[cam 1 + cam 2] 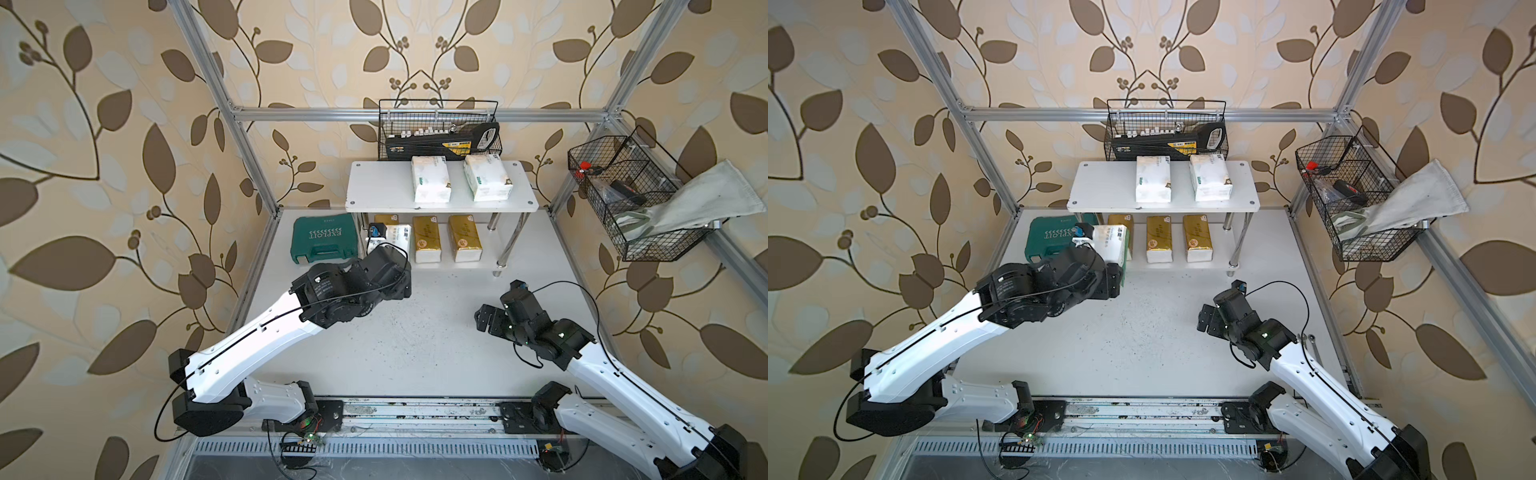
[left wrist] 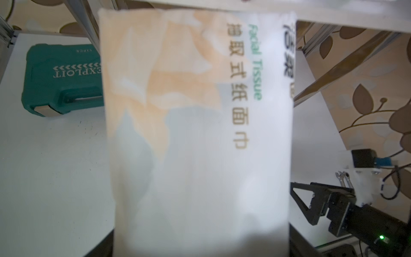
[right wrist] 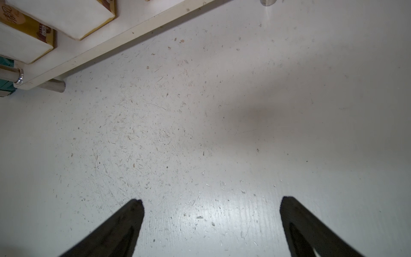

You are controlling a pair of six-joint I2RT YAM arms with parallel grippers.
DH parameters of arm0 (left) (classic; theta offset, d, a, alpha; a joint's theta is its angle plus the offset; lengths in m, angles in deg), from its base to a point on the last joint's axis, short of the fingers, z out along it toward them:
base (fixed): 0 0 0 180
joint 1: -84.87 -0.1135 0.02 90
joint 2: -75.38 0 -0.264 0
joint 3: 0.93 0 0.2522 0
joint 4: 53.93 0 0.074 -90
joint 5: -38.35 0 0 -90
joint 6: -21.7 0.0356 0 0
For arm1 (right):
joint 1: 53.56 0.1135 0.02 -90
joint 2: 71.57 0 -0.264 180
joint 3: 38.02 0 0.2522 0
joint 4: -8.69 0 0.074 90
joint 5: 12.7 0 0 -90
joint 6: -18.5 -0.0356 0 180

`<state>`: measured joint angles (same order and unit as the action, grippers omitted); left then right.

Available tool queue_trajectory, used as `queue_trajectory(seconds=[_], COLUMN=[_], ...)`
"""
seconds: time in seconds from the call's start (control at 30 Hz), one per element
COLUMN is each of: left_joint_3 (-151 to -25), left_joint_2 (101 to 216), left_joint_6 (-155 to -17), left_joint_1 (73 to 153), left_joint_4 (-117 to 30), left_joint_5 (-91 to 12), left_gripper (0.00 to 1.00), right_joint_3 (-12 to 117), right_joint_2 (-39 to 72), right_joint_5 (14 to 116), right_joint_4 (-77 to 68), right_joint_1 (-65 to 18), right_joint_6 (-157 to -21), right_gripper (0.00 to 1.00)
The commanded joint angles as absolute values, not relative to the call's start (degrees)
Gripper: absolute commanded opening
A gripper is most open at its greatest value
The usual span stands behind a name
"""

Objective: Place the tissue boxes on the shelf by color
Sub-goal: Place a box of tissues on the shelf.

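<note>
My left gripper [image 1: 1102,259] has its opening jaws around a white tissue box [image 2: 195,133] with green lettering, held off the table in front of the left end of the shelf [image 1: 382,187]; the box hides the jaws in the left wrist view. Two white tissue boxes [image 1: 431,179] [image 1: 487,178] lie on the top board. Three gold ones [image 1: 386,219] [image 1: 427,239] [image 1: 464,237] lie on the lower board, the leftmost partly hidden behind the held box [image 1: 397,239]. My right gripper [image 3: 210,200] hangs open and empty over the bare table, right of centre [image 1: 484,318].
A teal tool case [image 1: 324,241] lies on the table left of the shelf, close to the left arm. A black wire basket [image 1: 438,129] hangs behind the shelf. Another wire basket [image 1: 631,199] with a cloth hangs on the right frame.
</note>
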<state>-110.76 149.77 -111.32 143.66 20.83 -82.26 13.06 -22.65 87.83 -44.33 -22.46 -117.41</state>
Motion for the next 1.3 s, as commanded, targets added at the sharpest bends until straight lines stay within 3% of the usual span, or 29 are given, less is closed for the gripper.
queue_trajectory(seconds=[0.0,0.27,0.53,0.87,1.27], left_joint_3=[-118.0,-136.0,-153.0,-157.1,-162.0], left_joint_2=[152.2,163.9,176.8,181.7,188.8], left_joint_6=[-104.6,-96.7,-92.7,-91.8,-88.9], left_joint_1=[137.4,125.2,117.6,112.3,111.6], left_joint_4=[22.0,22.2,27.4,26.5,25.6], left_joint_5=[-81.6,-73.3,-67.1,-61.8,-59.1], left_gripper=[0.78,0.80,0.80,0.83,0.83], right_joint_3=[15.6,22.5,32.0,40.8,41.8], right_joint_2=[-22.7,-21.5,-18.8,-16.2,-17.4], right_joint_5=[86.6,79.8,81.4,85.8,87.8], right_joint_4=[-44.0,-43.6,-44.1,-43.7,-44.8], right_joint_1=[-22.7,-22.0,-13.5,-4.1,-2.6], right_joint_6=[-116.9,-115.2,-114.1,-111.9,-111.9], right_gripper=[0.99,0.99,0.99,0.99,0.99])
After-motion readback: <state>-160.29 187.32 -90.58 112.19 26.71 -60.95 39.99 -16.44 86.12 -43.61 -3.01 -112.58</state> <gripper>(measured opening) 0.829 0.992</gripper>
